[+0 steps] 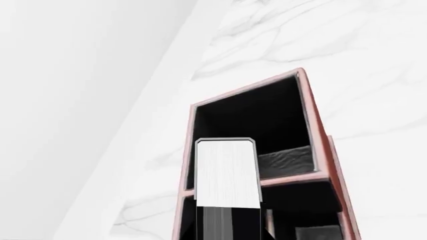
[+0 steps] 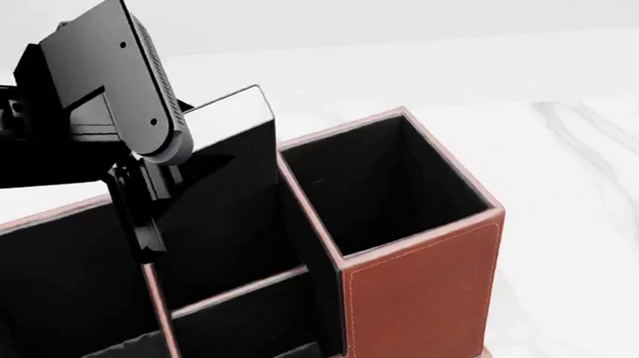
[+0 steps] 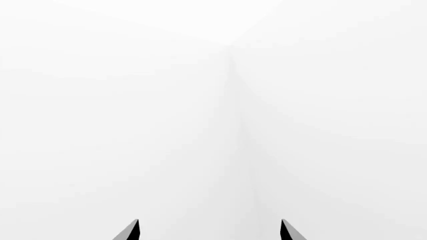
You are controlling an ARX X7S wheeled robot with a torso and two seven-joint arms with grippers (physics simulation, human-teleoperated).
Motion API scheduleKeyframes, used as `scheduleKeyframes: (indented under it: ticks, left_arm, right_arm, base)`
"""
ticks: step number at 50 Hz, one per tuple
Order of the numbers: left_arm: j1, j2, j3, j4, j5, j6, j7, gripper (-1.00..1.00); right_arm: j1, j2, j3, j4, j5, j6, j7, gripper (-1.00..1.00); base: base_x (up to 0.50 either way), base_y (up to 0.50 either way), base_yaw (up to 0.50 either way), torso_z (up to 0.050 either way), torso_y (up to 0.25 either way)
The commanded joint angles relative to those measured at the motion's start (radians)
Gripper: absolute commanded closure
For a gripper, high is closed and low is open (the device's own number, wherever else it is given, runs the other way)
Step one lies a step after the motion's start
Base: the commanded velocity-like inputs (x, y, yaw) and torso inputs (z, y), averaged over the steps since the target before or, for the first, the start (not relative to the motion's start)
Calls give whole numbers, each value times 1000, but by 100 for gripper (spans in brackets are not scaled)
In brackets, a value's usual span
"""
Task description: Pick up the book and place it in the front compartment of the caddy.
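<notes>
Head view: my left gripper (image 2: 153, 212) clamps the book (image 2: 229, 177) upright so it drops into the caddy's (image 2: 417, 282) front compartment (image 2: 229, 253); right wrist view: right gripper (image 3: 209, 231) is spread, idle.

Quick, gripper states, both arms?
Left gripper: closed on the thin black hardback book with white page edges.
Right gripper: open, holding nothing.

A white marble tabletop (image 2: 592, 211) with faint grey veins filled the scene, and plain white walls (image 3: 133, 100) rose behind it.
</notes>
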Motion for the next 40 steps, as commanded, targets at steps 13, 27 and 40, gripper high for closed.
scheduleKeyframes:
  ticks: [13, 27, 40]
  left_arm:
    - [58, 16, 14, -111, 70, 119, -25, 100]
    - [95, 27, 2, -171, 85, 182, -44, 100]
    - [132, 24, 15, -201, 94, 217, -36, 100]
  right_arm:
    - [-6, 15, 0, -4, 10, -1, 15, -100]
    - [-21, 21, 7, -6, 16, -9, 20, -100]
    - [-23, 30, 2, -7, 17, -9, 28, -100]
  base:
    - [0, 0, 0, 0, 2]
    - [0, 0, 0, 0, 1]
    - [0, 0, 0, 1, 2]
